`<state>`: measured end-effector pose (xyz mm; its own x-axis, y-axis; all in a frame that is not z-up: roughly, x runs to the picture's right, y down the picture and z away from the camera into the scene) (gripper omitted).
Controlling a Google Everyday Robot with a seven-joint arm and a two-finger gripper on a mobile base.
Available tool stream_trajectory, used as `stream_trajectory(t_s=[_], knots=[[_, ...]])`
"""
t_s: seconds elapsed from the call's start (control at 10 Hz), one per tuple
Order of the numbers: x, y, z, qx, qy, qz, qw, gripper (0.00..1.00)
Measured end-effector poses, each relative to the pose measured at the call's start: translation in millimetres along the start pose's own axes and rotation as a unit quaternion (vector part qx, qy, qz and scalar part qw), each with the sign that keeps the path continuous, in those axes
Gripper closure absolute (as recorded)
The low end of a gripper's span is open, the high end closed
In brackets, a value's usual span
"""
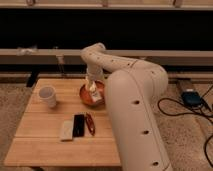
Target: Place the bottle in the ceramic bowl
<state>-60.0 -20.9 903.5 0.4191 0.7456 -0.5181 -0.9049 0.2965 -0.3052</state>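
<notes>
The orange-red ceramic bowl (86,97) sits on the wooden table (45,147) near its far right edge. My gripper (93,83) hangs straight down over the bowl at the end of the white arm (130,90). A small white bottle (93,92) is tilted just under the gripper, inside the bowl's rim. I cannot tell whether the bottle rests on the bowl or is still held. The arm hides the bowl's right side.
A white paper cup (47,96) stands at the table's left. A pale bar (66,130), a black flat object (78,125) and a red object (90,123) lie side by side at the front. A blue device (191,98) and cables lie on the floor to the right.
</notes>
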Motion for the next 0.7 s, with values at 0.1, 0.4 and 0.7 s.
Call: stream_trajectory(t_s=[0.1, 0.4, 0.7], knots=[[1.3, -2.5, -7.4, -0.005, -0.008, 0.001, 1.0, 0.2], [1.9, -3.9, -14.3, -0.009, -0.016, 0.002, 0.9998, 0.2], [2.7, -5.1, -14.2, -0.01, -0.016, 0.003, 0.9998, 0.2]])
